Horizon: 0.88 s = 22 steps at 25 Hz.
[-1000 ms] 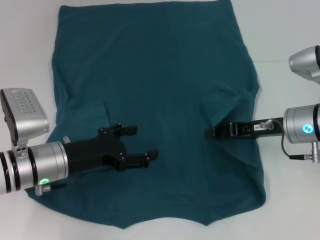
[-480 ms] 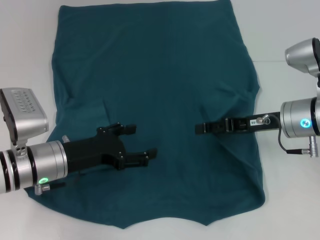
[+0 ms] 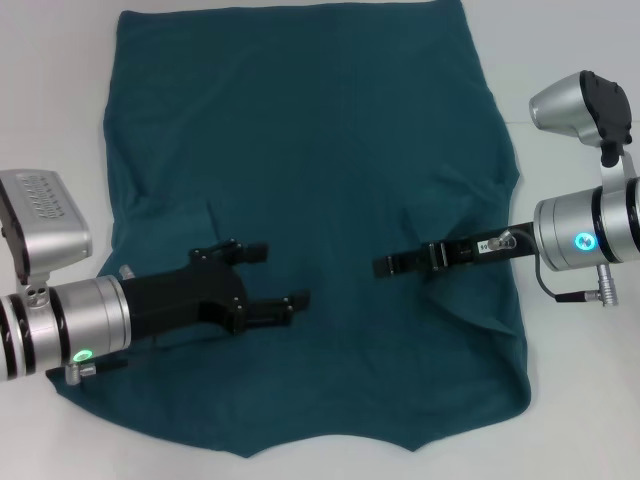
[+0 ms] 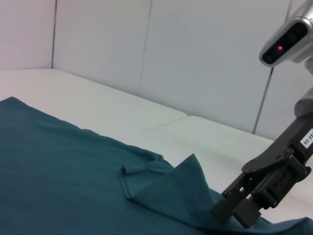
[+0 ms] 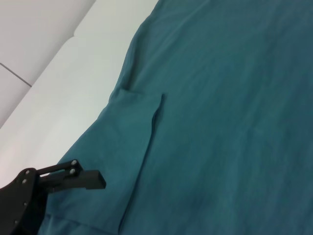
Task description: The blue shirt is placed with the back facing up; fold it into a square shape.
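Left gripper [image 3: 275,275]: I have it low over the near-left part of the shirt, pointing inward toward the middle. Its two fingers stand apart, with only cloth under them, nothing clamped.

Cloth by the left gripper: the folded-in left sleeve lies under and just behind my left arm; its short raised crease [image 3: 208,212] sits just beyond the fingers, on the far side.

Blue shirt [image 3: 320,140]: spread flat on the white table [image 3: 60,100], plain side up. Its long axis runs away from me, near edge to far edge, so it crosses both grippers' pointing lines.

Right gripper [image 3: 385,265]: it reaches in from the right over the turned-in right sleeve. Whether the jaws are open or shut, I cannot tell; they pinch no fabric.

Cloth by the right gripper: a peaked pucker [image 4: 190,164] rises just beside the tip, with wrinkles running back along the arm.

Nearer arm: neither; the shirt's centre line lies between the two tips, about level with both.

My judgement: the lengthwise fold seems next; near corners lie behind both grippers, toward me.
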Available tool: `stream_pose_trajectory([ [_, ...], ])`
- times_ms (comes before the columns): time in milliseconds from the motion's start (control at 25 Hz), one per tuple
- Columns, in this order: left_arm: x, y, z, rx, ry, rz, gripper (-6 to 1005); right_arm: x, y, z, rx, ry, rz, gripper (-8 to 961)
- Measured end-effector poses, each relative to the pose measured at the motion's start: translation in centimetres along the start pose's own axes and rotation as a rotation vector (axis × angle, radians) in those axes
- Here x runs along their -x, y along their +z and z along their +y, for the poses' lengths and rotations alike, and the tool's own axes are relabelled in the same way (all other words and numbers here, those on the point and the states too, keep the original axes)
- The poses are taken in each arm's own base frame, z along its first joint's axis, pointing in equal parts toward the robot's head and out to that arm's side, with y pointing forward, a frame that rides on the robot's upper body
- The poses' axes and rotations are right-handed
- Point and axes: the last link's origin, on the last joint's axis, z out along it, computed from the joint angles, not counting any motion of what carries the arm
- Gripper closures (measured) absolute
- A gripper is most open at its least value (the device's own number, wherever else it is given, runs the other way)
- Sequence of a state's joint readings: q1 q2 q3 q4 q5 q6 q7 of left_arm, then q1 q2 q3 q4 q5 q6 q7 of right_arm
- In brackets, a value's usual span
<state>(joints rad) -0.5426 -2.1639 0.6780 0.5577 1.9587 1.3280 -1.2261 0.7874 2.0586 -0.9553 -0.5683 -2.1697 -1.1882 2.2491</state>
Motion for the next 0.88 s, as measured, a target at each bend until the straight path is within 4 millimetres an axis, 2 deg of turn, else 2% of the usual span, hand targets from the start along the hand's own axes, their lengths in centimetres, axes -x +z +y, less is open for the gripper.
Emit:
stream_pose_trajectory([
  [480, 0.1, -1.4, -1.0, -0.059, -0.009, 0.013, 50, 0.6, -1.0, -0.6, -0.023, 0.007, -0.022, 253],
  [880, 0.3, -2.3, -1.3, -0.083, -0.018, 0.008, 51, 0.6, -2.8, -2.3, -0.075, 0.086, -0.023, 252],
])
